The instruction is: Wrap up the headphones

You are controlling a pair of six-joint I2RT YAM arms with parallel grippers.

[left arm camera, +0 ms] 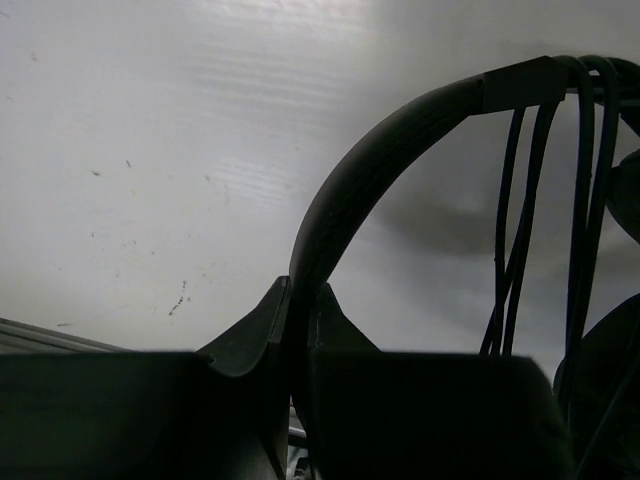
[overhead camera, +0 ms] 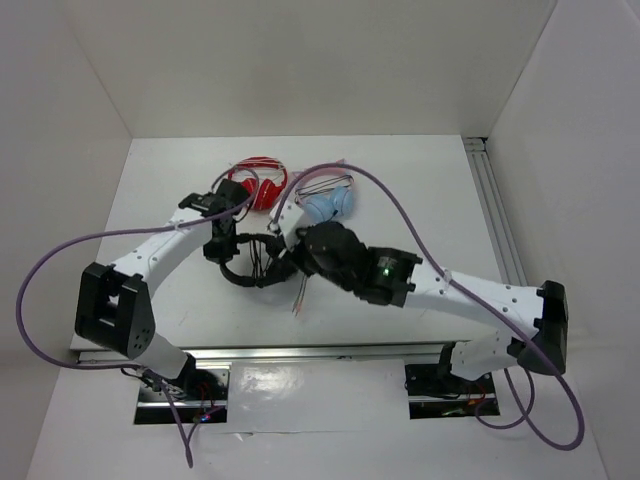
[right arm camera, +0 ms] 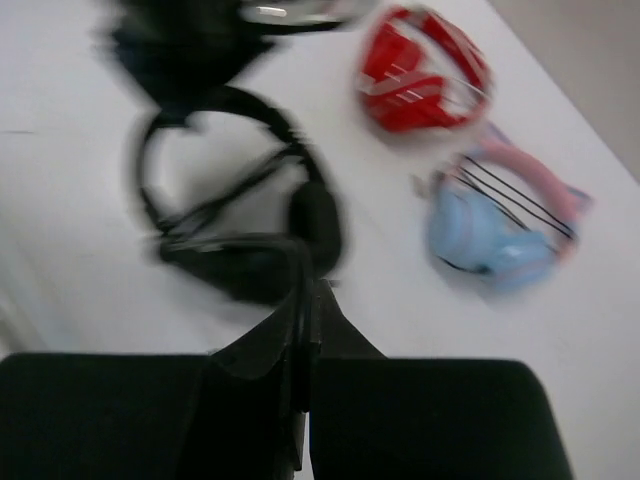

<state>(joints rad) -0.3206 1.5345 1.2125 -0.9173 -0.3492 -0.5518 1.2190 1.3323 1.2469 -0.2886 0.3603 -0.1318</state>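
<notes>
The black headphones (overhead camera: 252, 272) are held up above the white table between my two arms. My left gripper (overhead camera: 221, 248) is shut on their thin headband (left arm camera: 345, 190), which arcs up and to the right from the jaws. Several loops of the black cable (left arm camera: 515, 230) hang over that band. My right gripper (overhead camera: 291, 262) sits just right of the headphones. In the blurred right wrist view its jaws (right arm camera: 305, 287) are shut, with a dark strand of cable running from the earcups (right arm camera: 240, 265) in between them.
Red headphones (overhead camera: 261, 185) and light blue and pink headphones (overhead camera: 330, 205) lie just behind the black ones. The thin light strands (overhead camera: 298, 297) of the cable's end hang from the right gripper. The table's front edge runs below the arms.
</notes>
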